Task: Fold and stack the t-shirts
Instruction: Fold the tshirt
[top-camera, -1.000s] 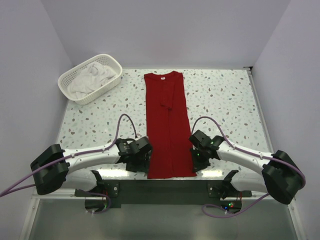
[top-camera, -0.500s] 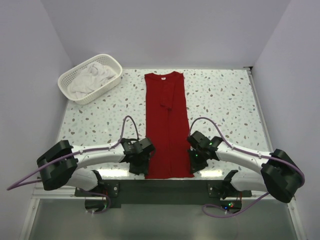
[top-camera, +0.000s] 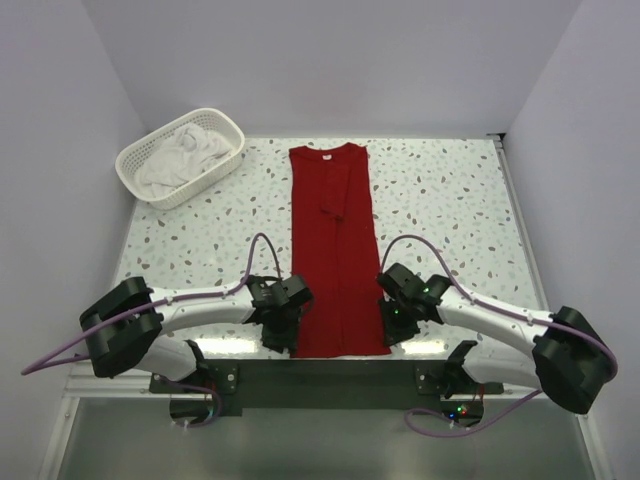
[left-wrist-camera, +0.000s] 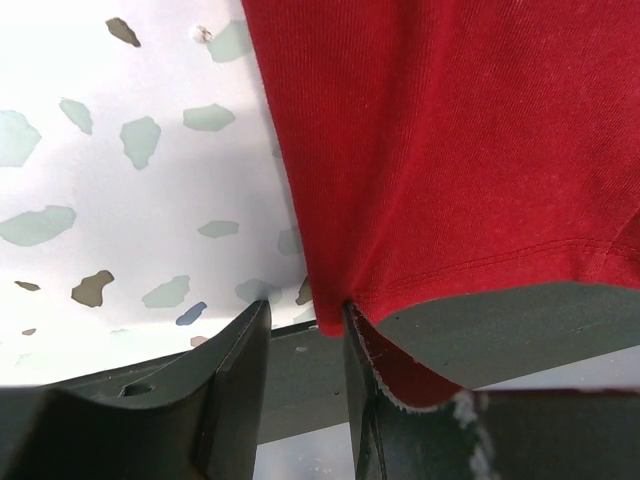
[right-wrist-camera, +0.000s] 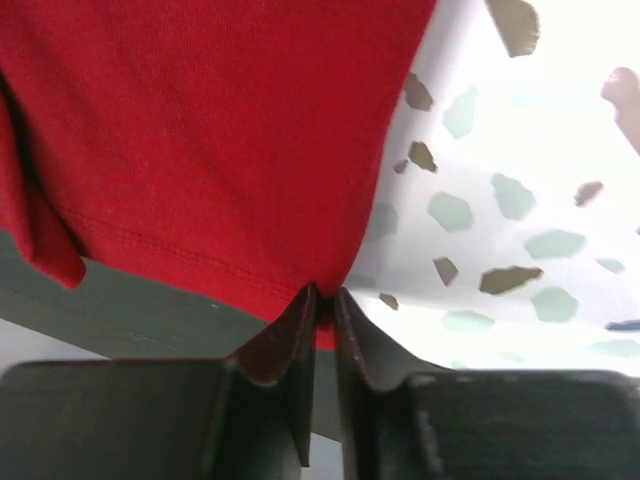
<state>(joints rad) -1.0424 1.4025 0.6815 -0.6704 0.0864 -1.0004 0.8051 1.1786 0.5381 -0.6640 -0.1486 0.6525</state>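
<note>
The deep red t-shirt (top-camera: 335, 250) lies on the table as a long strip folded lengthwise, neck label at the far end. My left gripper (top-camera: 283, 325) is at its near left corner. In the left wrist view its jaws (left-wrist-camera: 305, 308) stand apart, open, with the hem corner of the red t-shirt (left-wrist-camera: 450, 150) hanging between them against the right finger. My right gripper (top-camera: 397, 320) is at the near right corner. Its jaws (right-wrist-camera: 322, 292) are shut on the hem corner of the red t-shirt (right-wrist-camera: 200, 130). White t-shirts (top-camera: 185, 155) lie crumpled in the basket.
A white lattice basket (top-camera: 205, 182) stands at the far left of the speckled table (top-camera: 450, 200). The shirt's near hem is at the table's front edge, beside the dark rail (top-camera: 330, 375). Walls close in on both sides.
My left gripper has stayed at the shirt's near left corner and its jaws have narrowed around it. The right gripper has stayed at its corner.
</note>
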